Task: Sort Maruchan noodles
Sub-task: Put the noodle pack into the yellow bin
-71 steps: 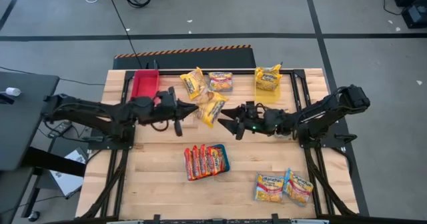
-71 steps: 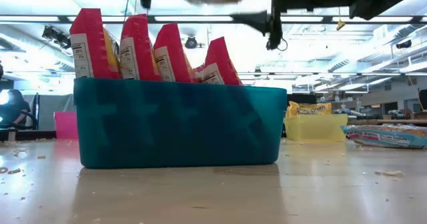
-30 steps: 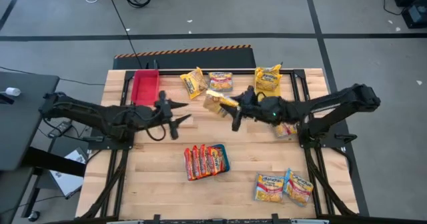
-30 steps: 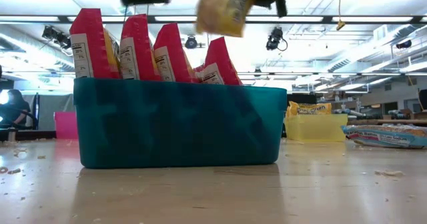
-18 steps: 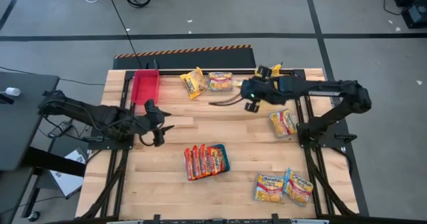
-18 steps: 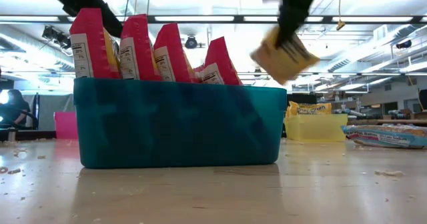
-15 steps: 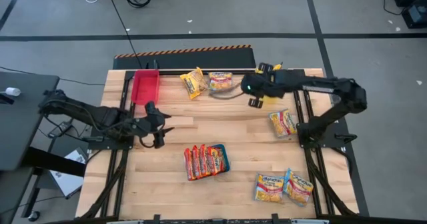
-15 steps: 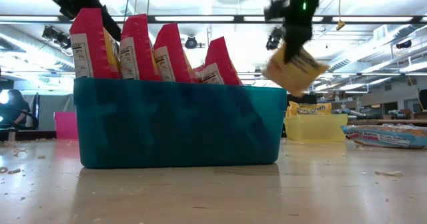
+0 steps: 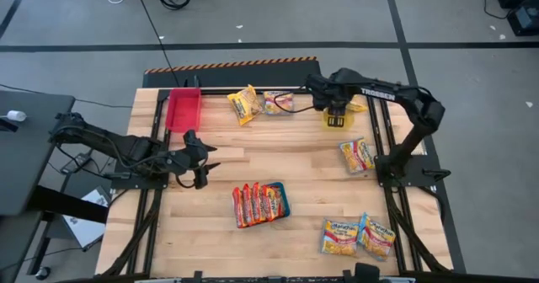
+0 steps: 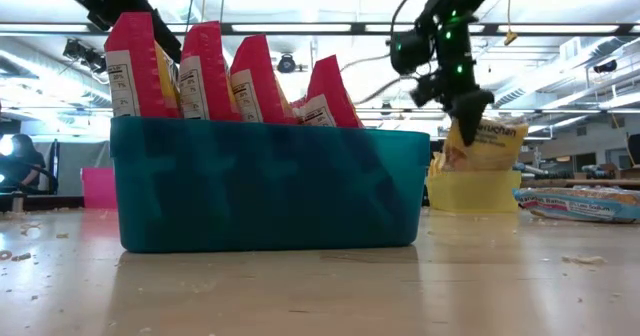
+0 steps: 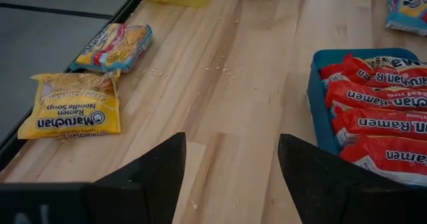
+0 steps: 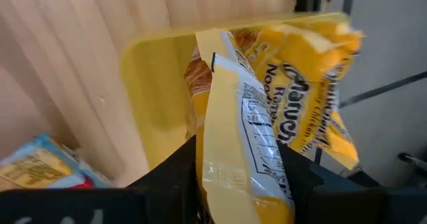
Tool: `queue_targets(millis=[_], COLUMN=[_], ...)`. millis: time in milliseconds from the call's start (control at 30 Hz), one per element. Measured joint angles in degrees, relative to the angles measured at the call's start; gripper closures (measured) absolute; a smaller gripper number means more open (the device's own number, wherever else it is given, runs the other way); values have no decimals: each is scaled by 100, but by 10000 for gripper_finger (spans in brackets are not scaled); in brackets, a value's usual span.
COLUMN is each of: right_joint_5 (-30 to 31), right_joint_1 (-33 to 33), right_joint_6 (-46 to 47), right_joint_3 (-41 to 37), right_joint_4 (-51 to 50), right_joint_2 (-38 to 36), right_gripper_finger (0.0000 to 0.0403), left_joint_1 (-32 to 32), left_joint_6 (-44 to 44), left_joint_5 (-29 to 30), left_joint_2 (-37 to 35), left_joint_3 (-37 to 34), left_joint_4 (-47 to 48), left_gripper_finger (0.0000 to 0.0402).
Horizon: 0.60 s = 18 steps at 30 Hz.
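While the right gripper (image 9: 338,114) holds a yellow noodle packet (image 12: 235,151) tight in its jaws, it hangs right over the yellow bin (image 12: 157,84) at the far side of the table (image 9: 253,161). The packet's long side points down into the bin. The left gripper (image 11: 230,167) waits far away with its jaws open and empty.

Glossy plastic noodle packets (image 11: 70,115), pale matt wood-plank table (image 9: 303,173), smooth yellow plastic bin (image 12: 157,84)
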<state>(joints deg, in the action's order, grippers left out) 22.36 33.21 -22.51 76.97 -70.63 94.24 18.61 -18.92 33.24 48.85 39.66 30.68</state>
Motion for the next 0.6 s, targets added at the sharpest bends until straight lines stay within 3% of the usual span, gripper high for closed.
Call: queue_targets(millis=[367, 600], right_joint_5=[200, 414], right_joint_1=[256, 238], right_joint_6=[-588, -1005], right_joint_3=[-2, -7], right_joint_4=[202, 756], right_joint_2=[1042, 1270], right_gripper_finger=[262, 259], left_joint_1=[0, 0], left_joint_6=[-42, -42], left_joint_5=[-1, -1], left_joint_2=[-1, 1], left_joint_3=[0, 0], left_joint_4=[0, 0], left_gripper_finger=[159, 159])
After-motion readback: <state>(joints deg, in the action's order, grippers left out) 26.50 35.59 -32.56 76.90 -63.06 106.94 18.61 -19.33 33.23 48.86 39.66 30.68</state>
